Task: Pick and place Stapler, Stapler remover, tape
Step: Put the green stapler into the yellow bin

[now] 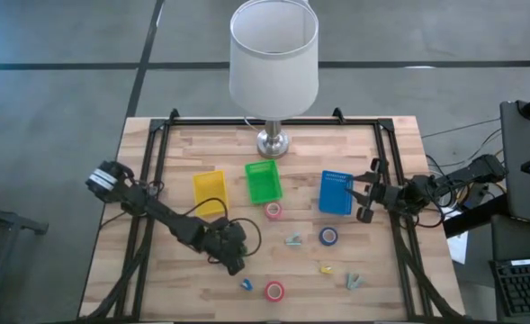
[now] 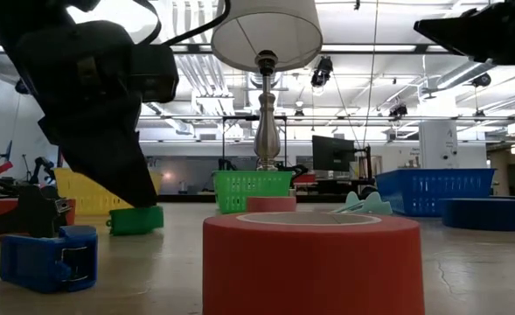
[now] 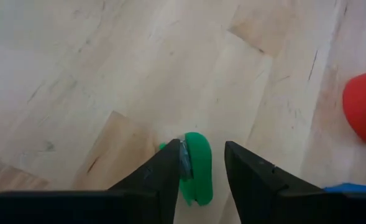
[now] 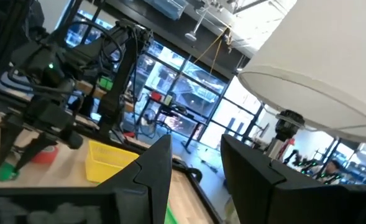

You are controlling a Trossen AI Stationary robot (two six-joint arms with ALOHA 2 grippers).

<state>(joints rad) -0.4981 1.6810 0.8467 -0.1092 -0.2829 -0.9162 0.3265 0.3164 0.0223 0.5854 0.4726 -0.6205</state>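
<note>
My left gripper (image 3: 198, 171) is open and points down at the near part of the table (image 1: 236, 261). A small green stapler (image 3: 197, 167) with a metal part lies flat on the wood between its fingers; in the low view it shows under the dark gripper (image 2: 136, 219). In the high view the gripper hides it. Two red tape rolls (image 1: 273, 211) (image 1: 274, 291) and a blue roll (image 1: 328, 236) lie flat on the table. A teal staple remover (image 1: 293, 240) lies between them. My right gripper (image 4: 195, 168) is open and hangs in the air beside the blue tray (image 1: 336, 192). My left gripper comes from above and stands astride the green stapler. One finger (image 3: 167, 168) lies right against the stapler's metal-tipped side (image 3: 184, 157), and I cannot tell whether it touches. A gap shows at the other finger. The stapler rests on the table.
Yellow (image 1: 209, 191), green (image 1: 263, 180) and blue trays stand in a row mid-table before a lamp (image 1: 273, 54). A small blue stapler (image 1: 246, 285), a yellow piece (image 1: 327, 268) and a teal piece (image 1: 353, 282) lie near the front edge. A black frame (image 1: 157, 135) runs along the table's sides.
</note>
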